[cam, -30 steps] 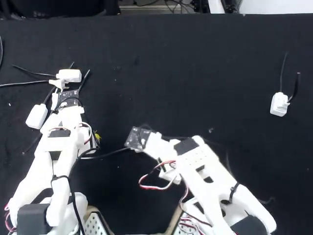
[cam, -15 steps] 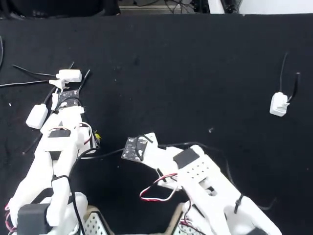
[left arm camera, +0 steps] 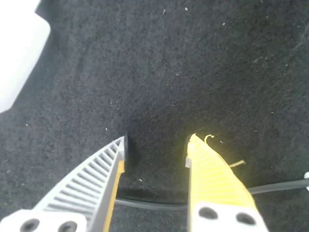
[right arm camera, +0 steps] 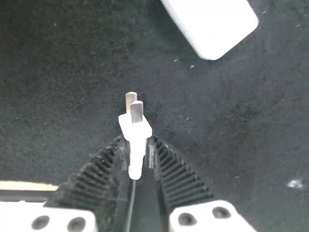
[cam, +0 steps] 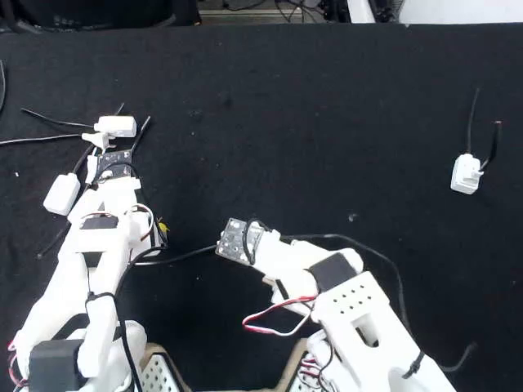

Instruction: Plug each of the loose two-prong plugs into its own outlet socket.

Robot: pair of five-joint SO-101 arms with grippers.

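My right gripper [right arm camera: 136, 142] is shut on a white two-prong plug [right arm camera: 135, 128], whose prongs point forward past the black fingertips. A white rounded block [right arm camera: 210, 21] lies on the cloth ahead of it. In the high view the right arm's wrist [cam: 239, 240] sits near the table's front middle, with the plug hidden under it. My left gripper [left arm camera: 155, 145] stands open just above the black cloth with nothing between its fingers; a black cable [left arm camera: 149, 204] runs under them. The left arm [cam: 102, 220] rests at the left, between two white outlet blocks [cam: 61, 194] [cam: 115, 126].
Another white block [cam: 467, 174] with two thin black wires lies at the far right. Thin black wires [cam: 49, 122] spread out around the left blocks. A black cable [cam: 176, 256] crosses between the two arms. Black cloth [cam: 310, 114] covers the table.
The right arm has risen a little, its wrist shifting slightly, with the plug now held. The left arm has not moved.
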